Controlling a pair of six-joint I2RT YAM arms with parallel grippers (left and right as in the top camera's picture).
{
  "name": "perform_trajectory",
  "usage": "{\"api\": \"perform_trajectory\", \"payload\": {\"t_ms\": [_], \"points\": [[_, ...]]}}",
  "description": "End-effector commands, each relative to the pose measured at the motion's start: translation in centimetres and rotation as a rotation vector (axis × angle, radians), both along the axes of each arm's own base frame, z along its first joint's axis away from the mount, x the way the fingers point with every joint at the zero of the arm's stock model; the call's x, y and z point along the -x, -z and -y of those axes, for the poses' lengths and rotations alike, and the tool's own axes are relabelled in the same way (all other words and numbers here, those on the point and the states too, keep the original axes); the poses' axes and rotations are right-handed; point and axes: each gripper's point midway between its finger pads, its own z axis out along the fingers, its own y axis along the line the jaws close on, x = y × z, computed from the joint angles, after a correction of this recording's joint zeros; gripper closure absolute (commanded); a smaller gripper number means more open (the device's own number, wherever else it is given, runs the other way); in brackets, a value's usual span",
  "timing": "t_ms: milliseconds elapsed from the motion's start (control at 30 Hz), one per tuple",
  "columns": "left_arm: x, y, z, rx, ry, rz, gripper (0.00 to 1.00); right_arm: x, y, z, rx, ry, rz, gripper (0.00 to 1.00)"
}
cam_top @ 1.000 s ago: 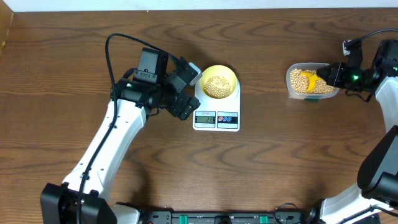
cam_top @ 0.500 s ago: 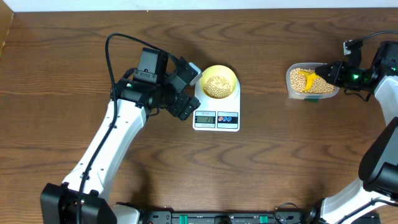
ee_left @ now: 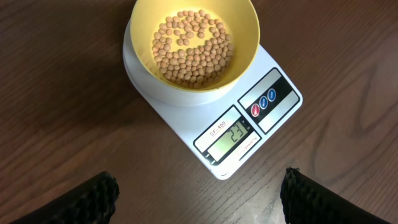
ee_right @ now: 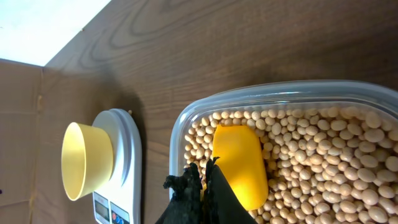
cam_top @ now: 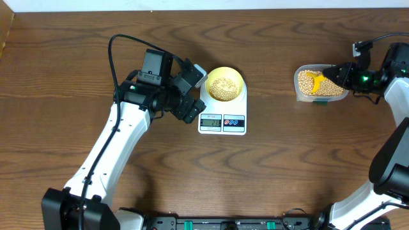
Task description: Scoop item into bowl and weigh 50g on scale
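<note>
The pale yellow bowl [ee_left: 249, 37] sits on the white scale [ee_left: 277, 99], partly filled with beige beans [ee_left: 193, 50]. My left gripper [ee_left: 199, 177] hovers open and empty just left of the scale [cam_top: 222, 120], with its black fingertips [ee_left: 102, 190] wide apart. In the overhead view the bowl [cam_top: 225, 75] is at the scale's far end. My right gripper [ee_right: 205, 174] is shut on the handle of a bright yellow scoop [ee_right: 239, 165]. The scoop lies down among the beans [ee_right: 323, 162] in a clear tub [ee_right: 180, 127] at the right [cam_top: 319, 96].
The scale's display [ee_left: 231, 135] is lit, with three buttons [ee_left: 263, 102] beside it. A black cable [cam_top: 114, 57] loops above the left arm. The table's far edge [cam_top: 255, 9] lies behind the bowl and tub. Bare wood separates scale and tub.
My right gripper and the scoop have barely moved. The left arm, bowl and scale have not moved.
</note>
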Motion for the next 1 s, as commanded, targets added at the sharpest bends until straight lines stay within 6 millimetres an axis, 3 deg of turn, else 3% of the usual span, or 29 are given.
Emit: {"api": "perform_trajectory", "payload": {"t_ms": [0,967], "points": [[0.3,0.2,0.0,0.007,0.007,-0.007,0.14,0.4,1.6,0.1,-0.047,0.011,-0.051,0.99],[0.3,0.2,0.0,0.007,0.007,-0.007,0.14,1.4,-1.4,3.5,-0.24,0.052,0.044,0.99]]}}
